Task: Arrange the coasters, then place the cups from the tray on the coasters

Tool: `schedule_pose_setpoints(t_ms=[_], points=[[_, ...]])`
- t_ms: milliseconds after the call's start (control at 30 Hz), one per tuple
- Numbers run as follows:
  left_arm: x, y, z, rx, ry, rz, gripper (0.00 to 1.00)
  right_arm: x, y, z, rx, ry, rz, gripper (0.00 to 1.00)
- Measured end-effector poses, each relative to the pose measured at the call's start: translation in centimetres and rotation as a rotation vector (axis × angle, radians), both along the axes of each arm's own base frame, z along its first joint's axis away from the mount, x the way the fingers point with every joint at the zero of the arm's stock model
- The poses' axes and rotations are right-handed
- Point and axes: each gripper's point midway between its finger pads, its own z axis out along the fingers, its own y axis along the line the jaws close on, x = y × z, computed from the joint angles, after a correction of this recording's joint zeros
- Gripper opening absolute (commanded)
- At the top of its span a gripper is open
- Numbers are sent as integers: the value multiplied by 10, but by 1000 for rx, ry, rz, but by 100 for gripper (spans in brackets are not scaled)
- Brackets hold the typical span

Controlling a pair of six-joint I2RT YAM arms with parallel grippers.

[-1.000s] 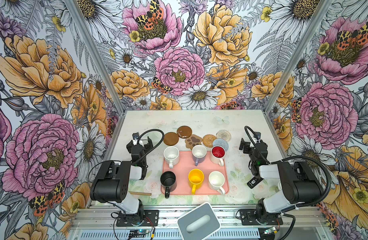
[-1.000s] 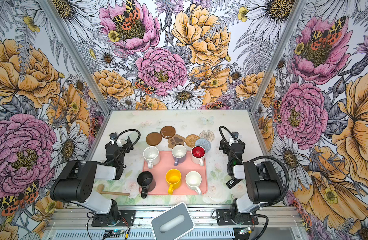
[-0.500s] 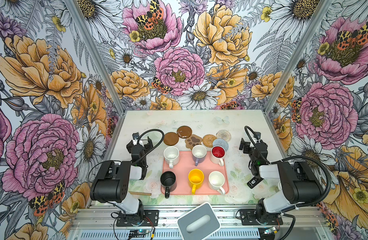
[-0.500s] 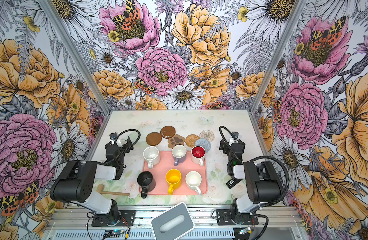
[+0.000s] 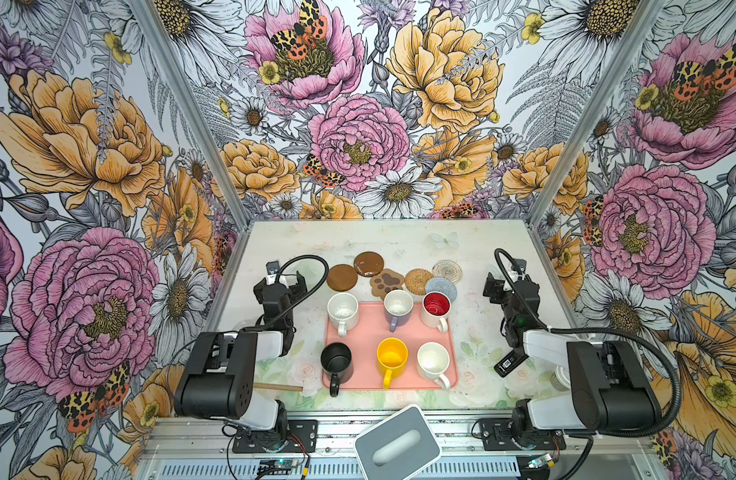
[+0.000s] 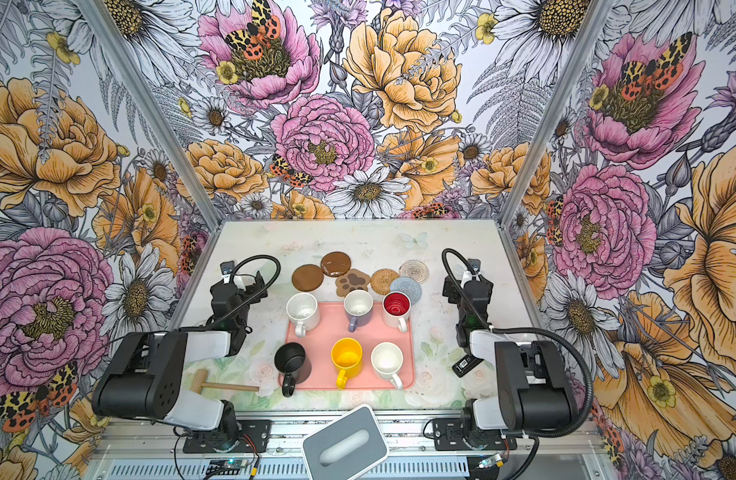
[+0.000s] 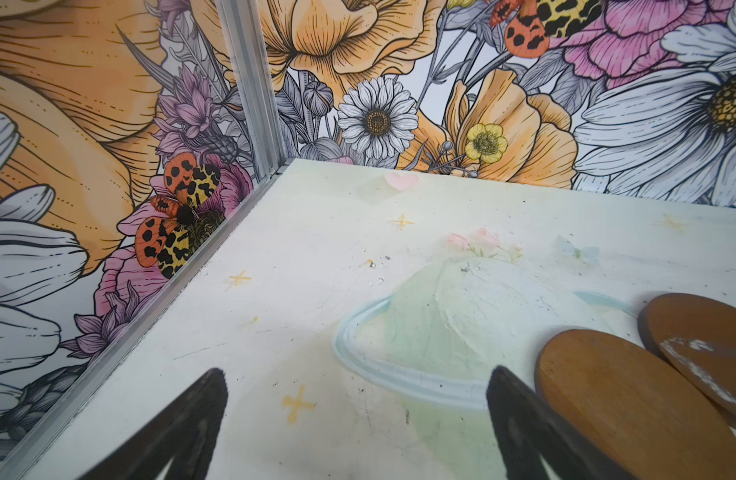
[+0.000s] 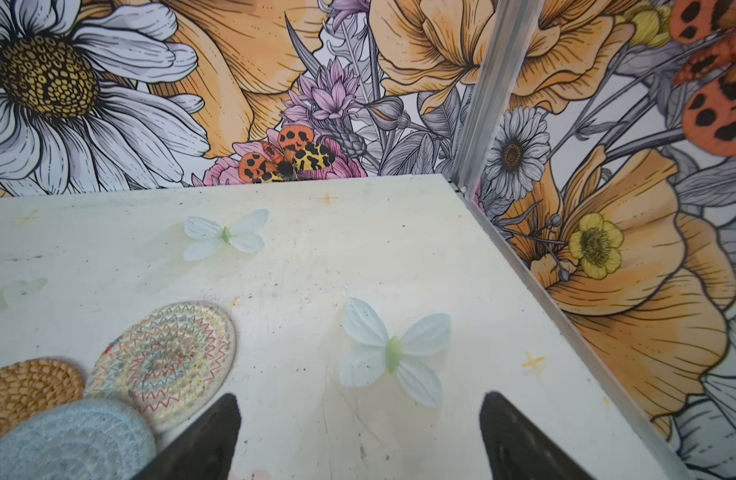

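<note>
Your left gripper hangs over the bare table with its fingers spread wide and nothing between them. It is just left of the nearer brown disc. Your right gripper is spread wide too and holds nothing, just right of the grey-blue woven round and the cream lacy round.

All six coasters are bunched in a band just beyond the far edge of the tray. The farther brown disc, the paw-print coaster and the tan rattan round sit between the outer ones, and neighbours touch or overlap at their edges.

The cups stand on the tray in two rows:
- **Far row:** the white mug, lavender mug and red-lined mug stand close against the coaster band.
- **Near row:** the black mug, yellow mug and cream-white mug. The black mug's handle juts over the tray's near edge.

You have a broad bare stretch of table between the coasters and the far wall. A strip also runs along each side of the tray, where your arms stand. A wooden mallet lies near-left of the tray.
</note>
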Motion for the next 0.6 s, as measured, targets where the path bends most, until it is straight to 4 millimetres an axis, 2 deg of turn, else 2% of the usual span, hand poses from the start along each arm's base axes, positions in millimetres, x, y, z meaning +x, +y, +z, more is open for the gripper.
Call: schedule_pose_setpoints(t_ms=[67, 133, 167, 267, 333, 433, 600], points=[[11, -9, 24, -2, -3, -18, 93, 8, 1, 26, 21, -15, 2, 77], [18, -20, 44, -7, -2, -39, 91, 18, 4, 45, 47, 2, 13, 65], [20, -28, 54, -12, 2, -56, 90, 23, 7, 51, 62, 23, 26, 59], [21, -49, 66, -32, 48, -107, 87, 37, 20, 58, 110, 109, 79, 46], [20, -63, 68, -62, 86, -154, 85, 45, 33, 52, 146, 183, 124, 41], [18, -80, 72, -120, 144, -221, 82, 52, 58, 32, 198, 311, 197, 36], [13, -100, 81, -225, 208, -303, 78, 65, 95, -5, 269, 499, 277, 34]])
